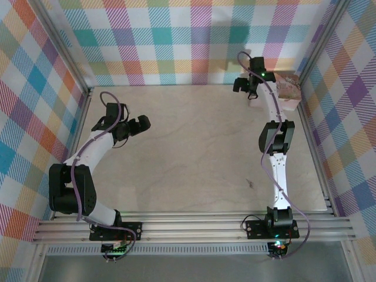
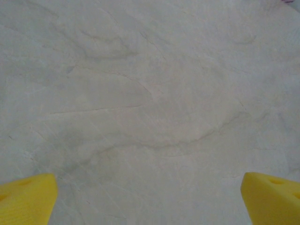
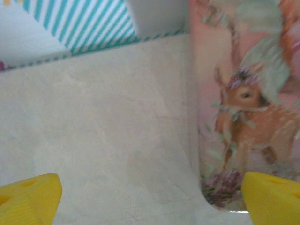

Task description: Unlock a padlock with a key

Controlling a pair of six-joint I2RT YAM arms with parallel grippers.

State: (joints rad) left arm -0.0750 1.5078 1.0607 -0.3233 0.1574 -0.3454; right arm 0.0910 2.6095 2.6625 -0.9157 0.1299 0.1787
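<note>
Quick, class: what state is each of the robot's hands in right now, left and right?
The left hand is open, holding nothing.
The right hand is open, holding nothing, close to the pink tin.

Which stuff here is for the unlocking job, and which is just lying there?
For the job: the tiny dark piece on the table, likely the key; left pincer and right pincer, both open.
Likely for the job too: the pink deer tin, beside the right pincer.
</note>
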